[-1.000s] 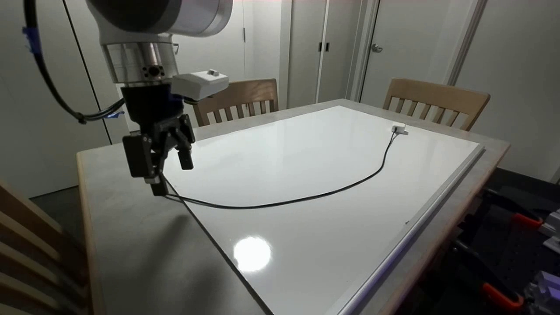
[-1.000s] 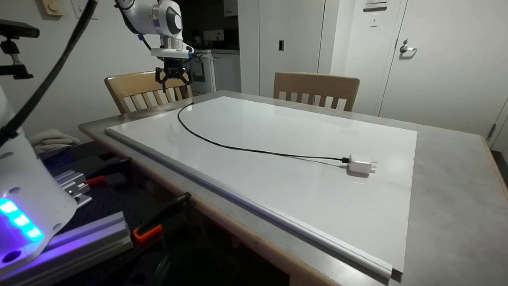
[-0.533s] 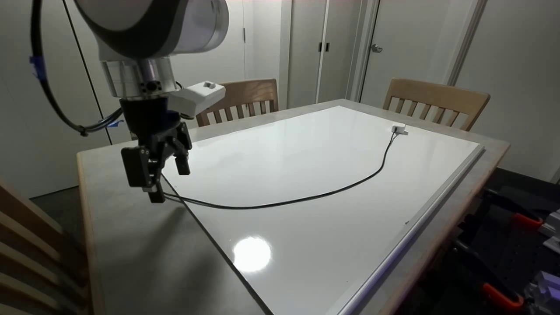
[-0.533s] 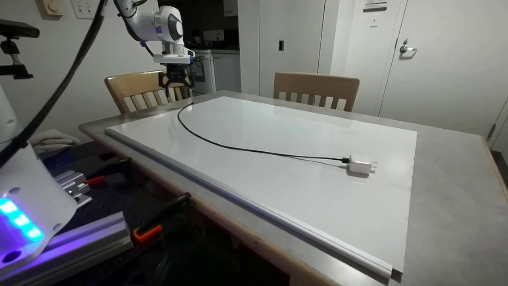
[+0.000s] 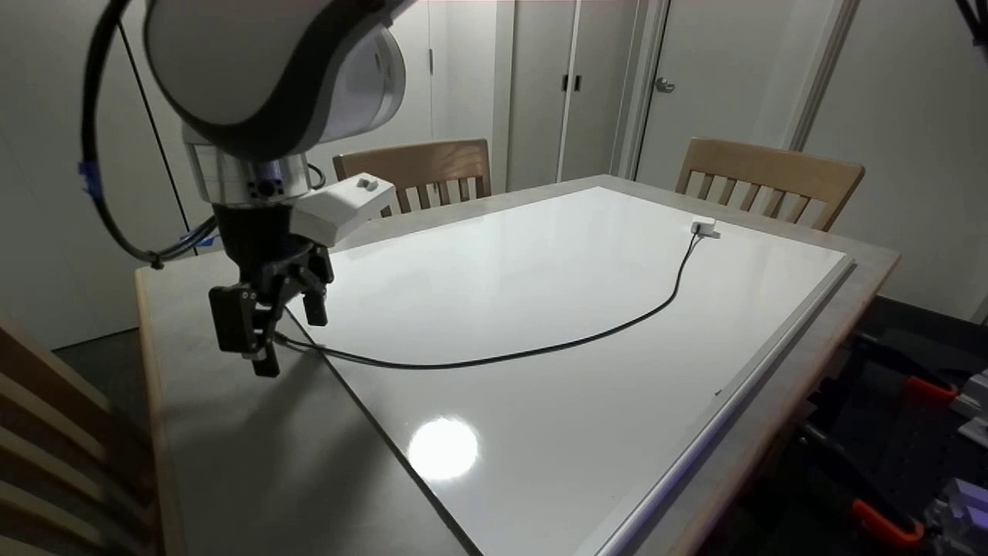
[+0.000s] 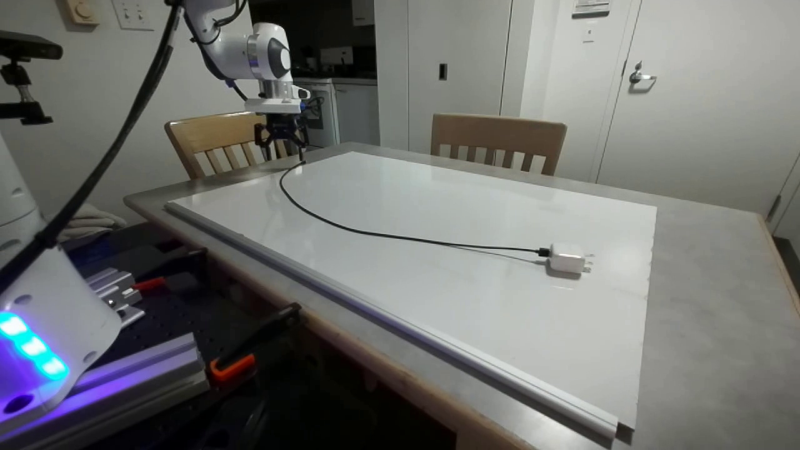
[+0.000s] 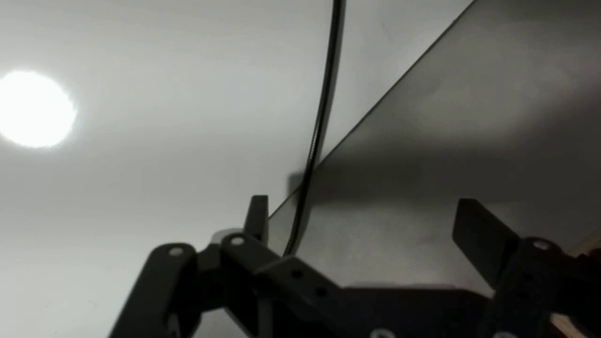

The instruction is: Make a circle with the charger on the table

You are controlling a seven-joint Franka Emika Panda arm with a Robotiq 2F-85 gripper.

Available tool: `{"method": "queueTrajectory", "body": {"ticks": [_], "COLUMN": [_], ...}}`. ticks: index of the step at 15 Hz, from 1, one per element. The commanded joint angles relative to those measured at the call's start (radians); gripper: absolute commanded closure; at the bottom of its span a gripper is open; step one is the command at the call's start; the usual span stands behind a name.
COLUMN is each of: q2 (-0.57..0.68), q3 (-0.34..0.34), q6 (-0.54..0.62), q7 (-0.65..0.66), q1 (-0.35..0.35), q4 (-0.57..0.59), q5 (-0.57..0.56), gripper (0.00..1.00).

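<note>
And the gripper (image 7: 362,205) is poised low over the loose end of the black cable (image 7: 324,94), jaws parted wide, nothing gripped, presumably so that end can be straddled and pinched. In an exterior view the charger (image 6: 400,236) is strung across the table (image 6: 712,287) from ten o'clock to its white plug (image 6: 566,258) at three, no circle made.

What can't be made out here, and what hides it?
Wrist view: the free end of the black cable, hidden behind the hand.
Both exterior views: whether hand and cable touch; depth is unclear.
In an exterior view: what the posted sheet says; too small, cut by the top edge.
In an exterior view: the nearest chair, cut off by the left edge.
</note>
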Motion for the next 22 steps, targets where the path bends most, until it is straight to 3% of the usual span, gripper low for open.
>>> {"method": "queueTrajectory", "body": {"ticks": [1,11,13,22], "q2": [0.022,0.059,0.066,0.086], "q3": [-0.019,-0.028,-0.023,-0.022], "q6": [0.061,0.105,0.113,0.114], "q7": [0.023,-0.002,0.002,0.001], "q1": [0.006,0.009,0.005,0.005], "q4": [0.013,0.069,0.072,0.096], "q5": [-0.012,-0.001,-0.003,-0.003], "gripper": [0.00,0.00,0.09,0.30]}}
